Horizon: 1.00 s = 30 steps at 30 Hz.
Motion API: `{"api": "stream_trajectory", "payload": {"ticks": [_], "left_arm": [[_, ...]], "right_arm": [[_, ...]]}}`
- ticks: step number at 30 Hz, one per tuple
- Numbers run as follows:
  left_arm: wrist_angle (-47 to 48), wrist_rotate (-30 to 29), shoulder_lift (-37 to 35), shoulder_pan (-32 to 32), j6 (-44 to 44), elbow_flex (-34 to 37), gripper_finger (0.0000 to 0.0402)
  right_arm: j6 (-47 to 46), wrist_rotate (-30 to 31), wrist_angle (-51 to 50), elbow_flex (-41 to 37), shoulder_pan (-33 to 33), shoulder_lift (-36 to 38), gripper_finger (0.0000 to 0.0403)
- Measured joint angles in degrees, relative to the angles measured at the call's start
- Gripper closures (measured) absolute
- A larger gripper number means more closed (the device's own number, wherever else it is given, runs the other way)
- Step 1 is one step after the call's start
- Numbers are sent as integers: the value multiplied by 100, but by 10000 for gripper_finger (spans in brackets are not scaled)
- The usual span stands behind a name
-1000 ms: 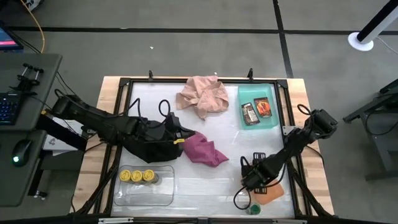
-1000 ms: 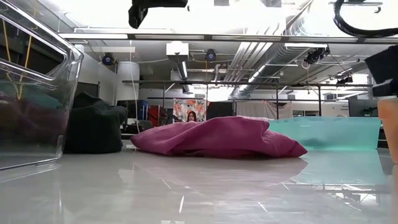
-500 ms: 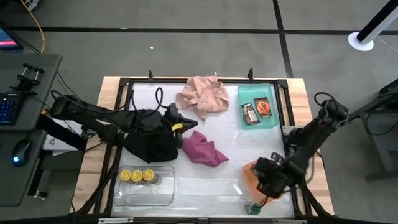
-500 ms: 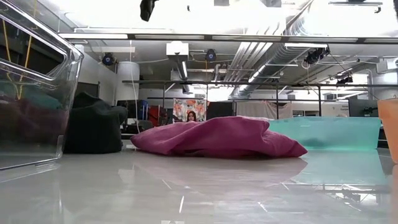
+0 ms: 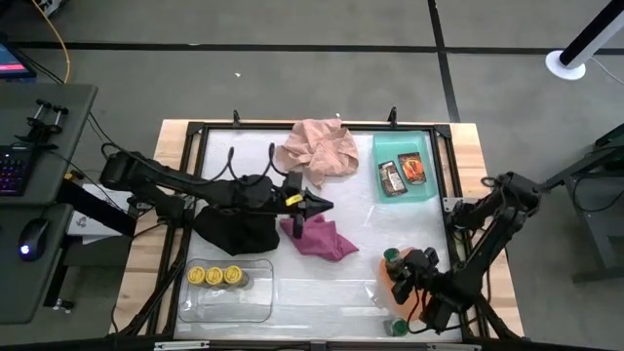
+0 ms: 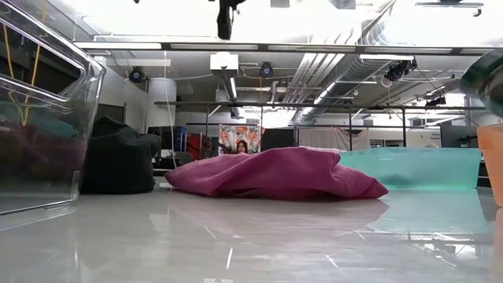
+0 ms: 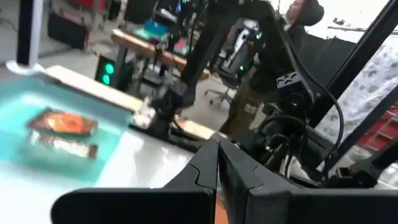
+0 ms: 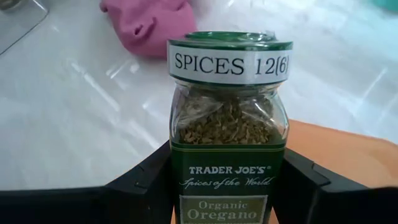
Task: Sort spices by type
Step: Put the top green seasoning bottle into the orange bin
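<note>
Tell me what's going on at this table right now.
A robot is sorting spices. Its right gripper holds a green-lidded oregano jar over the orange tray near the table's front right. Another green-lidded jar sits just in front of that tray. Three yellow-lidded jars are in the clear tray, and two packets lie in the teal tray. The left gripper hangs above the magenta cloth, fingers shut.

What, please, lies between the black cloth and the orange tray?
In the high view, the crumpled magenta cloth lies between the black cloth and orange tray; bare table otherwise.
</note>
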State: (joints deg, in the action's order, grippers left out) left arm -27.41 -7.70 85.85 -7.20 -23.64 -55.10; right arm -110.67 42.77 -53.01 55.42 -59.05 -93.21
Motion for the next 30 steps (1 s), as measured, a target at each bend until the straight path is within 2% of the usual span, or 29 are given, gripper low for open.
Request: {"api": "stream_trajectory", "payload": {"ticks": [8, 11, 16, 21, 27, 30], "left_arm": [[-92, 33, 352, 0, -471, -17, 401], [20, 188, 680, -14, -451, -238, 401], [753, 783, 1855, -111, -385, -1206, 401], [1005, 1368, 3081, -155, -473, -2334, 401], [1070, 1683, 3791, -140, -614, -3074, 401], [1445, 1440, 3844, -144, -614, -3101, 401]], "right_arm": [[-11, 494, 203, 4, 61, -545, 212], [8, 607, 174, 2, 102, -604, 212], [264, 794, 142, 2, 178, -625, 212], [420, 1022, 123, 2, 247, -625, 212], [556, 1097, 149, 2, 282, -736, 212], [557, 1133, 170, 2, 282, -801, 212]]}}
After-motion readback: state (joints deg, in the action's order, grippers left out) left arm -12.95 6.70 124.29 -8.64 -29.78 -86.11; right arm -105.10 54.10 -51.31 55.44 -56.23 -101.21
